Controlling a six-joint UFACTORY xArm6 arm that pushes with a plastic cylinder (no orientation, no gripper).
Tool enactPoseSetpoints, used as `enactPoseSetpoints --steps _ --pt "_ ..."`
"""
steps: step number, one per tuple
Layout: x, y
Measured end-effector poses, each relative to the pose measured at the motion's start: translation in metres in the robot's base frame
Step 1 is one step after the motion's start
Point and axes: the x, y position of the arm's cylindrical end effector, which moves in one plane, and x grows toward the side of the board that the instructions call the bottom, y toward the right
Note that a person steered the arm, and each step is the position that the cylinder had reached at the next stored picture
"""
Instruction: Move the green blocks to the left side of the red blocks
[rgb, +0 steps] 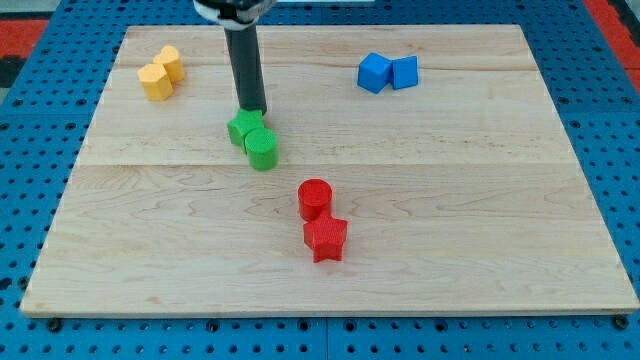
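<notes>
Two green blocks touch each other left of the board's middle: a green angular block (244, 127) and a green cylinder (262, 148) just below and right of it. A red cylinder (314, 197) and a red star-shaped block (325, 238) sit together lower, right of the green pair. My tip (252, 108) stands at the top edge of the green angular block, touching or nearly touching it. The dark rod rises from there to the view's top.
Two yellow blocks (161, 72) sit together at the board's top left. Two blue blocks (387, 72) sit together at the top right. The wooden board (480, 220) lies on a blue perforated table (30, 150).
</notes>
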Motion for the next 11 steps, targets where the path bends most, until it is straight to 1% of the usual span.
enactPoseSetpoints --steps 1,2,3,4,5,6,7,8,9,11 --pt "0.028 0.008" --pt "0.067 0.014" --pt "0.087 0.018" --pt "0.076 0.028" --pt "0.073 -0.040" --pt "0.087 -0.026" --pt "0.092 0.017" --pt "0.111 0.018" --pt "0.112 0.019" --pt "0.072 0.018"
